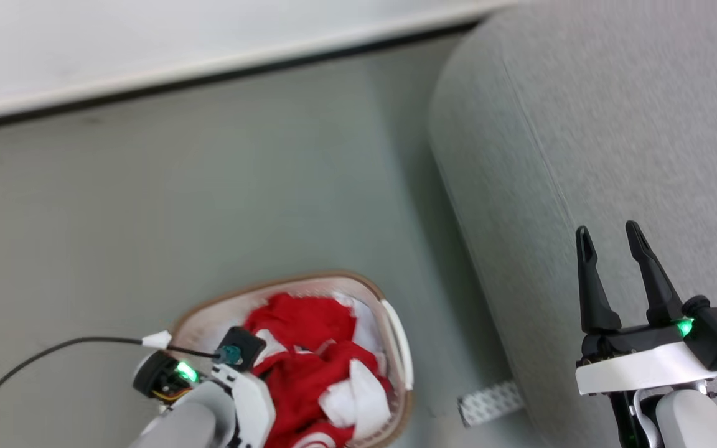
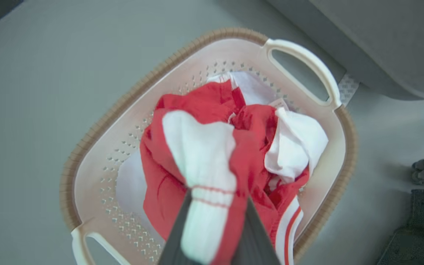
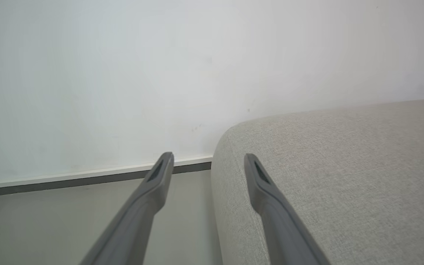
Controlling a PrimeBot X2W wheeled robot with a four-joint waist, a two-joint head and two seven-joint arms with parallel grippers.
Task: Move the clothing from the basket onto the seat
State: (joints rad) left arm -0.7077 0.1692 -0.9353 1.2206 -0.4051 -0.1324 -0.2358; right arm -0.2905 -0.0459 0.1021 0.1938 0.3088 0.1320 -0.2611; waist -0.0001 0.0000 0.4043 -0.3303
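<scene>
Filling 1 basket point(image 2: 123, 99) near 1 seat point(image 1: 613, 124), clothing point(image 2: 197, 106) sits clamped in left gripper point(image 2: 217, 197).

Smooth grey-green floor point(image 1: 209, 186), bounded at the far edge by a dark line under a white skirting point(image 1: 209, 65). The basket point(image 1: 309, 277) stands on it at lower centre, cream with a tan rim and a handle at each end; the seat point(image 1: 582, 124) rests to its right, near but apart. A small white patterned strip point(image 1: 489, 403) lies flat at the seat's foot.
</scene>
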